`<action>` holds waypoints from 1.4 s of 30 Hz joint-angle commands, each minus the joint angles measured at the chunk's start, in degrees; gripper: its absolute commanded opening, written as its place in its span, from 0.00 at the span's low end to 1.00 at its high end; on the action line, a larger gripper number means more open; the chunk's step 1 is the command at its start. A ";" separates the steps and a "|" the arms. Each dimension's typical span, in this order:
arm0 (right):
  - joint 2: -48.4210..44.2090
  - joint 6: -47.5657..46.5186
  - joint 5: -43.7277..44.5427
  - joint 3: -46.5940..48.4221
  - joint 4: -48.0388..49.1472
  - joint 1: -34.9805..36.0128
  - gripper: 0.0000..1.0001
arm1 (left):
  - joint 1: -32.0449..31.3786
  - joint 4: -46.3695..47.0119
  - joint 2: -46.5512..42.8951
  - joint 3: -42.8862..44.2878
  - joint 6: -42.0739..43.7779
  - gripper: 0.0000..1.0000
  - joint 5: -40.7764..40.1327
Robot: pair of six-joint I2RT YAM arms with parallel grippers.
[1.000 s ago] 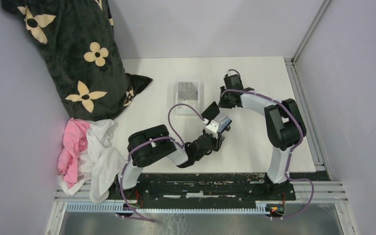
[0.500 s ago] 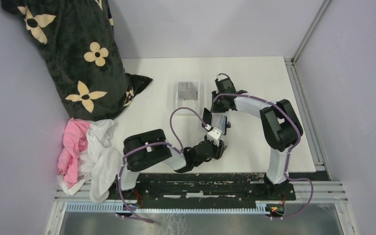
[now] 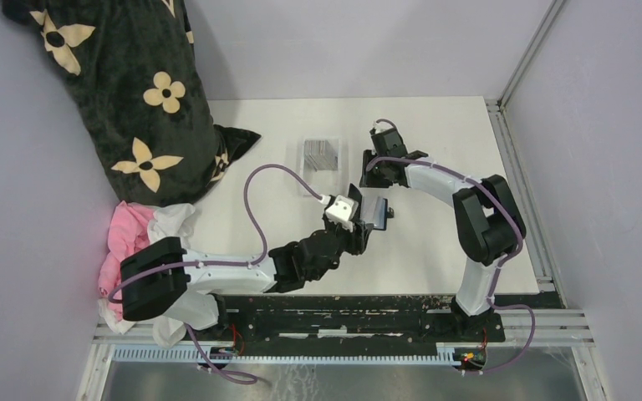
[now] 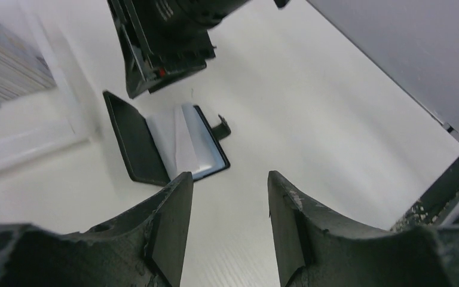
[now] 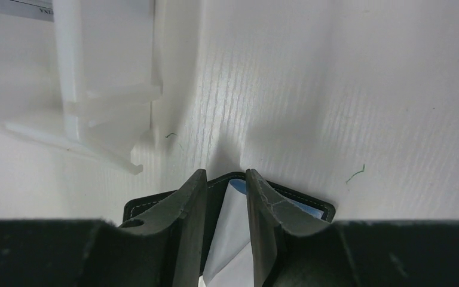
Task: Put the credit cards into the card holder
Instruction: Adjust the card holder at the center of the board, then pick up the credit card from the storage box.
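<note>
The small black bifold card holder [image 3: 375, 210] lies opened on the white table [image 3: 435, 251], just off the near right corner of the clear plastic tray [image 3: 318, 184] and not touching it. Its tray-side flap stands tilted up. The other flap lies flat, showing a pale inside, with the snap tab sticking out from its outer edge.

The grey credit cards [image 3: 321, 153] sit stacked in the tray. The right gripper [image 5: 226, 174] hangs over the holder's far rim, its fingers parted by a narrow gap. The left gripper [image 4: 228, 179] is on the near side, high over the table, its fingers spread wide around nothing.

The broadest run of table surface lies to the holder's right, up to the metal rail [image 3: 514, 180]. A black flowered cushion [image 3: 134, 83] and pink-white cloths [image 3: 146, 251] crowd the left edge.
</note>
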 commanded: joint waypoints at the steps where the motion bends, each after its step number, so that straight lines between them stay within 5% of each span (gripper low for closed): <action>1: -4.48 0.11 2.42 2.54 0.10 0.25 0.37 | 1.54 -5.21 0.55 5.67 7.62 0.57 -4.19; 11: -5.25 -0.67 3.25 14.02 -5.18 0.27 0.39 | 14.54 -0.12 -1.62 -1.50 -3.42 0.52 -3.43; 20: 7.12 -0.49 1.48 35.48 -12.07 3.13 0.42 | 27.72 -0.02 -6.17 -2.70 -8.25 0.53 -6.36; 33: 23.38 1.92 2.23 55.29 -19.14 6.93 0.46 | 42.65 9.13 8.81 1.99 -16.88 0.56 11.38; 42: 27.20 2.23 5.27 57.48 -21.06 7.58 0.46 | 46.49 17.36 17.92 3.33 -21.23 0.56 18.12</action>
